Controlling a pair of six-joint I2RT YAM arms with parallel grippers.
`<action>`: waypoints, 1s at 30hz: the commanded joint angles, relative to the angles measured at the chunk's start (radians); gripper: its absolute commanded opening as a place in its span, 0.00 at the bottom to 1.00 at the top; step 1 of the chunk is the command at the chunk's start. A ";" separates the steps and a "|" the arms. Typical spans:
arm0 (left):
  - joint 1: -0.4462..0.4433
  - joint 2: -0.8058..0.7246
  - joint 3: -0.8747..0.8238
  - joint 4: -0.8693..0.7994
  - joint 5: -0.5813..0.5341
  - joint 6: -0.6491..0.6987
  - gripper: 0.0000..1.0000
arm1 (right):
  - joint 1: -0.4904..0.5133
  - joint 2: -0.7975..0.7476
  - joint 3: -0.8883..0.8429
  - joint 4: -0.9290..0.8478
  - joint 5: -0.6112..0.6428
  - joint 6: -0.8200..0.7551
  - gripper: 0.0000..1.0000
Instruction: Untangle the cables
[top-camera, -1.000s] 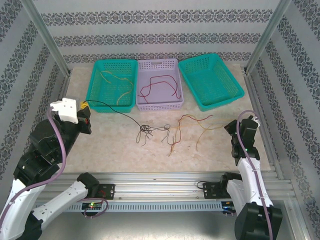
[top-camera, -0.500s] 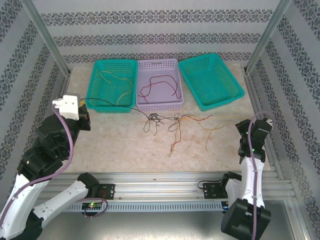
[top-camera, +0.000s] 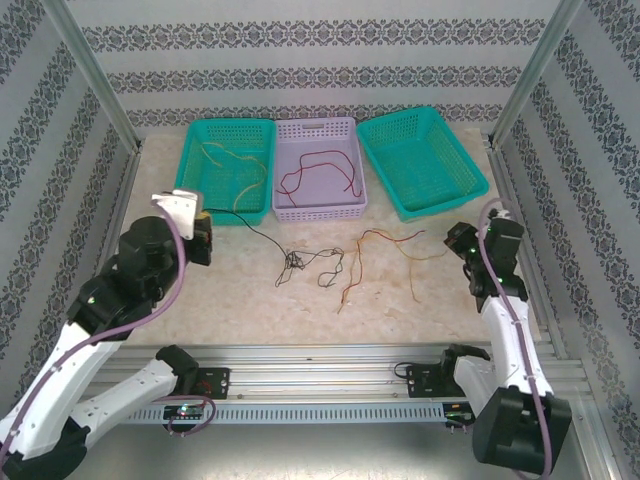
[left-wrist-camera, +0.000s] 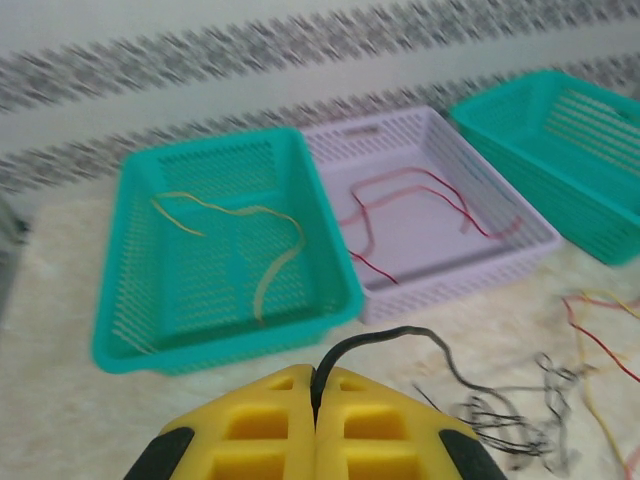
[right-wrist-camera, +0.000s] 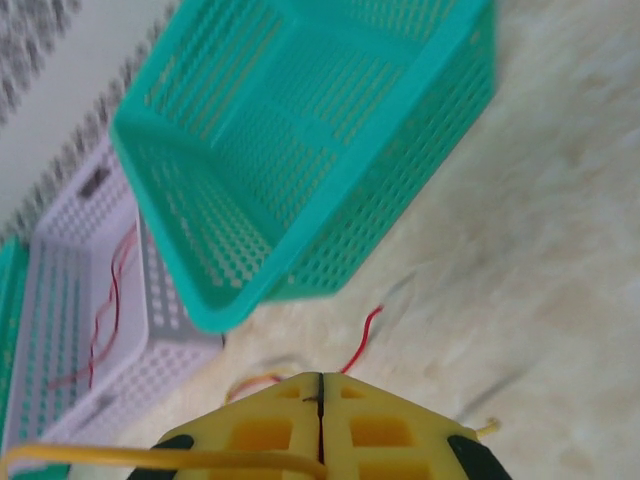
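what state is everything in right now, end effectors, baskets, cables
left end effector, shut on black cable
right end effector, shut on yellow cable
left basket, holding a second yellow cable
purple basket, holding a red cable
right basket, empty
tangle, knotted, lying on the table
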 joint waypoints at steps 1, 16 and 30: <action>-0.007 0.012 -0.030 0.076 0.140 -0.060 0.00 | 0.079 0.035 0.032 -0.018 -0.013 -0.082 0.13; -0.006 -0.022 -0.108 0.154 0.185 -0.066 0.00 | 0.541 0.175 0.255 -0.153 0.106 -0.203 0.64; -0.006 -0.099 -0.194 0.222 0.310 -0.038 0.00 | 0.908 0.728 0.355 0.270 -0.089 0.077 0.61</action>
